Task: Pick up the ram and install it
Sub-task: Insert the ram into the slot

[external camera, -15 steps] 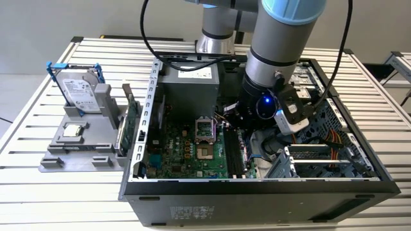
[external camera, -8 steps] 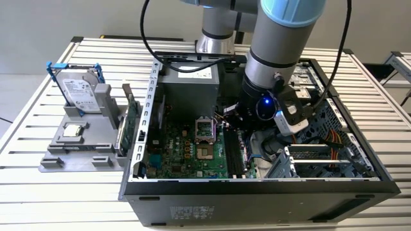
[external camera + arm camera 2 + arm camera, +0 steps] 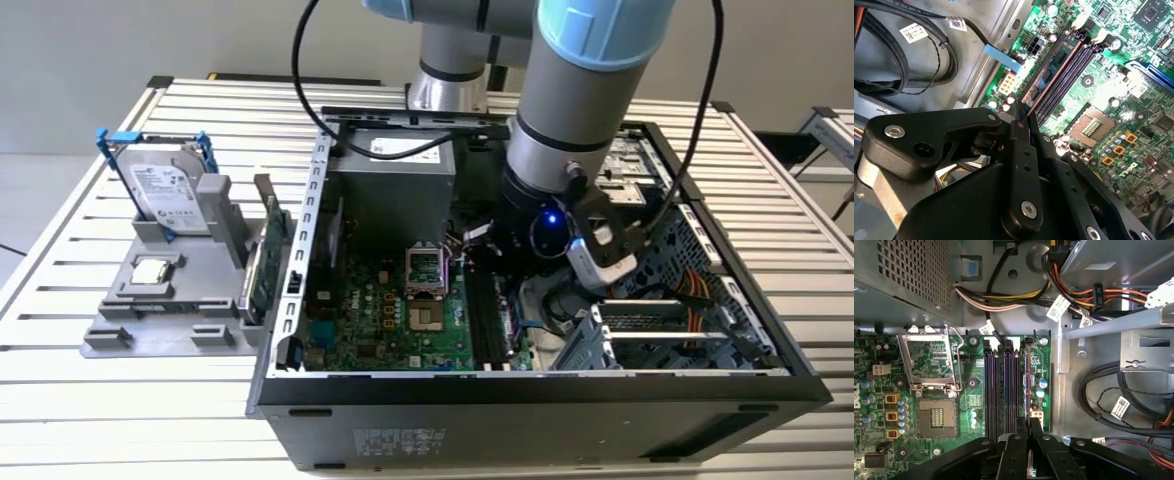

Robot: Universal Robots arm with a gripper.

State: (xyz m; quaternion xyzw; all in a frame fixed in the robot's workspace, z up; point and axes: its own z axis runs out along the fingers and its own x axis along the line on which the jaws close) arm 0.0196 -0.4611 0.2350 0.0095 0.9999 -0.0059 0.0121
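Observation:
The ram (image 3: 1050, 71) is a slim green stick with dark chips, standing on edge along the outermost of the black memory slots (image 3: 1074, 65) on the motherboard. In the first wrist view the ram (image 3: 1027, 385) shows edge-on as a thin line beside the slots (image 3: 999, 390). My gripper (image 3: 1021, 117) is shut on one end of the stick, its black fingers (image 3: 1040, 437) pressed to both faces. In the exterior view the gripper (image 3: 534, 300) reaches down inside the open computer case (image 3: 534, 385), over the slots (image 3: 483, 320).
An open processor socket (image 3: 934, 365) lies beside the slots. Bundled cables (image 3: 1104, 400) and a drive cage (image 3: 667, 320) crowd the case on the other side. On the exterior view's left, a grey holder (image 3: 134, 330) carries a hard drive (image 3: 171, 200), a processor chip (image 3: 154, 270) and an upright green board (image 3: 274, 255).

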